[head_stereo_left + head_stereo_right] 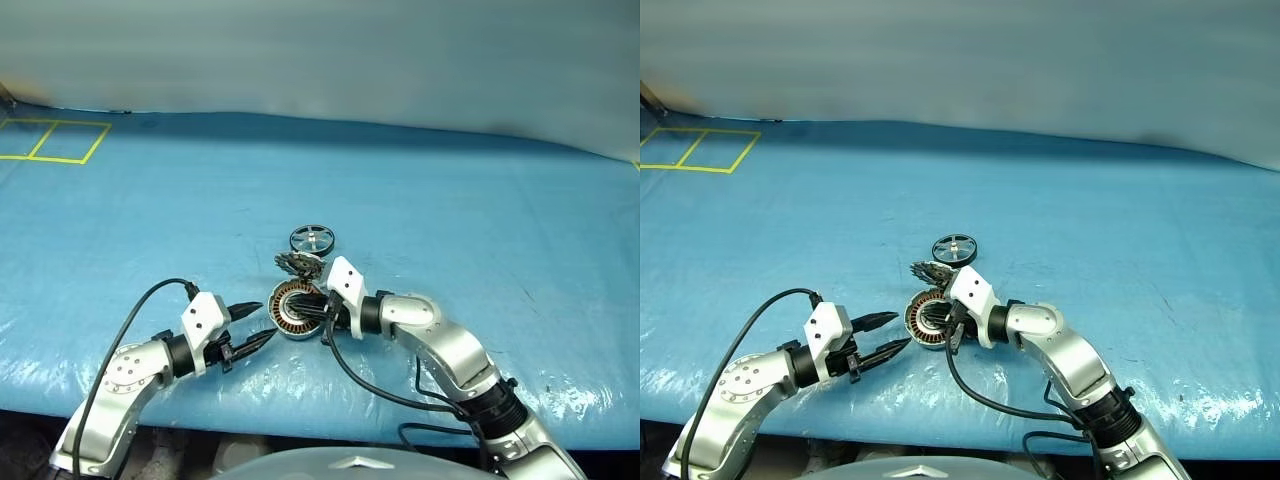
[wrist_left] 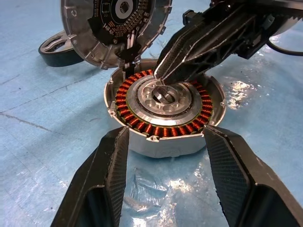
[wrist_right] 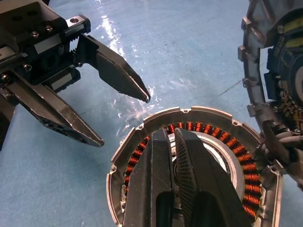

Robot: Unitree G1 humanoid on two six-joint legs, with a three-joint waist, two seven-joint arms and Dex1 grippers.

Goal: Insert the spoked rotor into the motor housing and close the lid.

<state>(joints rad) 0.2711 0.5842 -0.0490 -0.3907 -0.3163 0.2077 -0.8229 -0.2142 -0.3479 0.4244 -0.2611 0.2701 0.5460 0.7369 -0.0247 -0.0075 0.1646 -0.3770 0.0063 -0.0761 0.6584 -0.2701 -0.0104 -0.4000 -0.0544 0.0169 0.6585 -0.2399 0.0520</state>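
The motor housing (image 1: 293, 312) lies on the blue table with its copper windings (image 2: 142, 125) facing up. Its hinged lid (image 1: 298, 264) stands open on the far side, toothed face (image 2: 113, 21) toward the cup. Just beyond the lid, the spoked rotor (image 1: 313, 239) lies flat on the table. My right gripper (image 3: 168, 133) is shut, its tips down at the housing's silver centre (image 2: 163, 101). My left gripper (image 1: 266, 323) is open beside the housing on its left, with nothing held. Its fingers (image 2: 111, 175) frame the cup's near wall.
A crinkled blue sheet (image 1: 480, 230) covers the table, whose front edge runs close under both arms. Yellow tape squares (image 1: 55, 140) mark the far left corner. Black cables (image 1: 370, 385) trail from both wrists.
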